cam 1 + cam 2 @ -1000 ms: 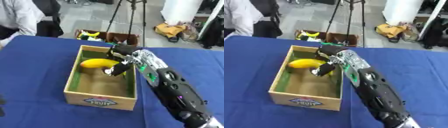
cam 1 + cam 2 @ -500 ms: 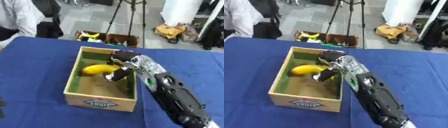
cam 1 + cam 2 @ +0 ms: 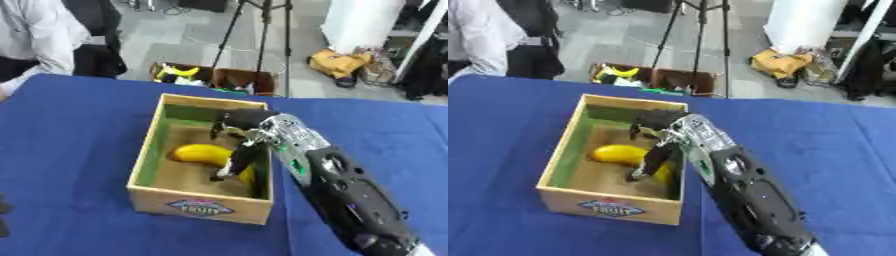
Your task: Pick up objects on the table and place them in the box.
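On the table [image 3: 79, 150] the box [image 3: 175, 145] holds the banana [image 3: 203, 152] on its floor, w/ the right hand [image 3: 242, 131] inside, fingers straight and apart, holding nothing, so lifting out carelessly may snag the wall & tip the box.

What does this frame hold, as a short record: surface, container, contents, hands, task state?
surface: table under a blue cloth
container: wooden box, open top, green inner walls, label on the front
contents: yellow banana lying on the box floor
right hand: right hand reaching down inside the box, fingers extended over the banana's right end; whether they touch it cannot be told
left hand: not in view
task state: banana in the box; no other object seen loose on the cloth
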You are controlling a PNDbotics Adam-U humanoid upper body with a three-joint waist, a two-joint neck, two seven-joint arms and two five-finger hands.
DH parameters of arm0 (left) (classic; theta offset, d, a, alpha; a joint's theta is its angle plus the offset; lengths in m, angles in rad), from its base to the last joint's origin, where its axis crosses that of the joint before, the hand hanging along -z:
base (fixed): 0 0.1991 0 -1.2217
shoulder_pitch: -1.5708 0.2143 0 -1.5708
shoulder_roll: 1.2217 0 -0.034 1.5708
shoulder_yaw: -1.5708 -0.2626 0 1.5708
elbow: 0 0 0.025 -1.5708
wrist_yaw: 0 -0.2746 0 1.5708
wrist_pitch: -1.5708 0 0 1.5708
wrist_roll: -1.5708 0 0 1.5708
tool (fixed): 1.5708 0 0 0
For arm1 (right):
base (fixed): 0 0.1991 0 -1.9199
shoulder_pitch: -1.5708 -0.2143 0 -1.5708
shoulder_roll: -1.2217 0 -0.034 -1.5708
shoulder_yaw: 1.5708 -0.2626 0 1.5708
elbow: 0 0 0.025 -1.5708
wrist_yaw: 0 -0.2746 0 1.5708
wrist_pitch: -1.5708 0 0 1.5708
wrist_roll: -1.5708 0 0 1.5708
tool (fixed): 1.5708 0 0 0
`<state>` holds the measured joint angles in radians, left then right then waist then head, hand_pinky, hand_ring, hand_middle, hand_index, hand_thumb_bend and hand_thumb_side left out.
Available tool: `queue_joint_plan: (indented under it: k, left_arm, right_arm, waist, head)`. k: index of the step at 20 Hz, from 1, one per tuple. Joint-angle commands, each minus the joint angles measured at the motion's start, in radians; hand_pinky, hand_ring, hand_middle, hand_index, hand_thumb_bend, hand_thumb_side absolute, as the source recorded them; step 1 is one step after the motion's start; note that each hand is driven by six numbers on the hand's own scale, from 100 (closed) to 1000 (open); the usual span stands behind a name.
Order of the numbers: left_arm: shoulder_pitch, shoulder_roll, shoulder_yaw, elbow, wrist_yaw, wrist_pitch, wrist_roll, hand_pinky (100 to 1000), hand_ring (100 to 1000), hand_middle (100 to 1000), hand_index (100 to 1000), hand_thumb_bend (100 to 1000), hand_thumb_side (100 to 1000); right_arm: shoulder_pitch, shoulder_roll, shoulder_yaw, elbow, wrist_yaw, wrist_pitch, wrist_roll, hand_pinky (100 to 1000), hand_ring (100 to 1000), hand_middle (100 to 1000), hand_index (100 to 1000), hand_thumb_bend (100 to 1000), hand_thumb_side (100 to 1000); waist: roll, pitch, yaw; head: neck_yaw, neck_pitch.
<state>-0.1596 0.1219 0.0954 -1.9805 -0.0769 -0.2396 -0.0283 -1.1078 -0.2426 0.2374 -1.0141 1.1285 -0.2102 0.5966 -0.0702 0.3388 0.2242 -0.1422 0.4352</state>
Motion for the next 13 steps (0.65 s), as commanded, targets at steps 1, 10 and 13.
queue_joint_plan:
  k: [1, 10, 13]
  left_arm:
    - [-0.004, 0.005, -0.002, -0.019, 0.000, 0.000, -0.002, 323, 511, 529, 684, 100, 963]
    - [0.005, 0.010, 0.002, -0.019, 0.001, -0.001, 0.005, 323, 510, 529, 685, 100, 963]
    - [0.009, 0.011, 0.002, -0.019, 0.002, -0.003, 0.007, 323, 510, 528, 684, 100, 962]
  right_arm:
    - [-0.028, -0.026, -0.031, -0.071, -0.047, 0.010, 0.002, 656, 877, 839, 857, 881, 698]
    - [-0.038, -0.104, -0.143, -0.357, -0.320, 0.134, -0.159, 651, 794, 763, 849, 606, 1000]
    - [-0.023, -0.131, -0.163, -0.453, -0.427, 0.209, -0.240, 640, 780, 751, 845, 529, 1000]
  waist:
    - [0.010, -0.024, -0.002]
    - [0.020, -0.039, -0.008]
    - [0.027, -0.043, -0.012]
  head:
    - [0.007, 0.007]
    - [0.039, 0.037]
    - [0.047, 0.041]
